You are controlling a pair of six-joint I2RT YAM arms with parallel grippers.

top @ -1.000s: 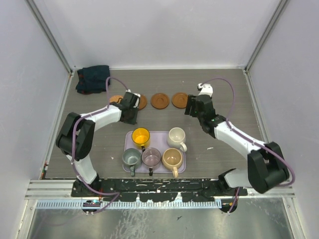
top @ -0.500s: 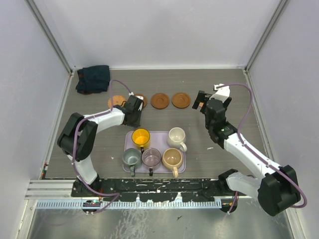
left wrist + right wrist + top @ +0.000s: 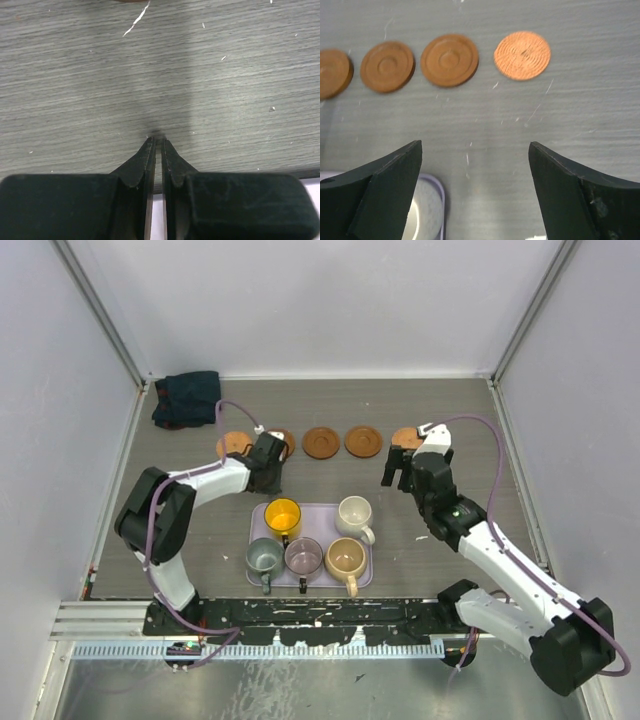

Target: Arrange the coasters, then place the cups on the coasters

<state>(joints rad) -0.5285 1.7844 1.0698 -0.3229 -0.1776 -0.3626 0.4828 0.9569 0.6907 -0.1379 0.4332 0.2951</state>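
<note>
Right end effector [image 3: 397, 471] back; five coasters [image 3: 321, 442]

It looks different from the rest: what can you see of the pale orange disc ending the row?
The orange coaster is a thin, flat round disc, paler than the others, its face marked with fine circular grooves. It lies flat on the grey wood-grain table, last on the right of the row, a gap from the brown coaster beside it. Nothing rests on it or touches it.
</note>
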